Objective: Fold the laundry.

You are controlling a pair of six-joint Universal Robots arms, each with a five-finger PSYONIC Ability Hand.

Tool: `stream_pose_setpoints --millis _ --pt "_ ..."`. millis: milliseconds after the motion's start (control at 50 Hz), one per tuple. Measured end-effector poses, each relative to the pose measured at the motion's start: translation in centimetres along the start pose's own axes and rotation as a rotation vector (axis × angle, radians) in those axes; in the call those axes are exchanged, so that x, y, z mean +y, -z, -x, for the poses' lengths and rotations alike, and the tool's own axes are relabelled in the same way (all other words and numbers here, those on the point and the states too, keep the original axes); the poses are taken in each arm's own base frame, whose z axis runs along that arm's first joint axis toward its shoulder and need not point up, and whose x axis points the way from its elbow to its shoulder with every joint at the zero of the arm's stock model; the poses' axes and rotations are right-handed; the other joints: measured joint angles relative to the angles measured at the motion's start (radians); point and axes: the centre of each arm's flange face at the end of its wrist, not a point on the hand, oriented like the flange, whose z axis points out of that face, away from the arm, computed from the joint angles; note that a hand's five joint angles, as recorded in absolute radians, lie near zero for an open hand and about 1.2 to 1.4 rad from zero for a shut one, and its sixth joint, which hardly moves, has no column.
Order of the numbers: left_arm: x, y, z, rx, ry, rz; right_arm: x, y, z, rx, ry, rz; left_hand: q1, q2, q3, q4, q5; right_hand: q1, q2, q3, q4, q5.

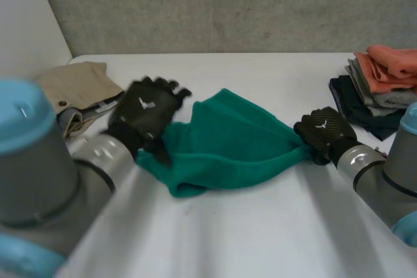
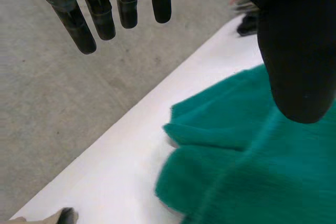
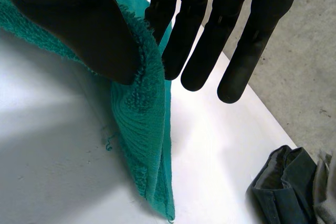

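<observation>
Towel [image 1: 228, 141], green, lies rumpled and partly doubled on the bench [image 1: 260, 226]; right hand [image 1: 324, 132] pinches its right corner between thumb and fingers; left hand [image 1: 146, 110] hovers over the left edge, fingers straight, holding nothing; the fold looks barely begun; next, the left hand probably needs to take the matching corner.

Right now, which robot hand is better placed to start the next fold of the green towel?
Right: the right robot hand pinches the green towel between thumb and fingers; the left robot hand hovers open, holding nothing.
</observation>
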Motion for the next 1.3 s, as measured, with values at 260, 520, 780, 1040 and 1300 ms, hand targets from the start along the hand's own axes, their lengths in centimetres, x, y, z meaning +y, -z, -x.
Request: stream_pose_setpoints --millis 260,520,780,1040,1300 --pt "3.4 -7.2 4.9 0.166 0.074 0.083 0.2 0.1 0.1 -0.001 -0.009 0.009 0.191 0.188 0.185 0.196 0.176 0.0 0.0 0.0 0.0 0.0" --pt "8.3 -7.5 5.1 0.146 0.098 0.36 0.3 0.1 0.1 0.0 0.001 0.011 0.229 0.233 0.228 0.243 0.223 0.0 0.0 0.0 0.0 0.0" --pt "10.1 -6.5 6.3 0.085 0.119 0.391 0.2 0.1 0.1 0.002 0.004 0.009 0.386 0.376 0.372 0.386 0.361 0.0 0.0 0.0 0.0 0.0" --pt "11.5 -7.6 4.1 0.149 0.144 0.362 0.0 0.0 -0.6 0.024 0.003 0.007 0.955 0.945 0.934 0.946 0.915 0.0 0.0 0.0 0.0 0.0" --pt "4.6 -6.0 7.7 -0.054 0.09 0.174 -6.0 3.2 -6.6 0.152 0.045 -0.068 0.955 0.985 0.973 0.993 0.935 0.0 0.0 0.0 0.0 0.0"
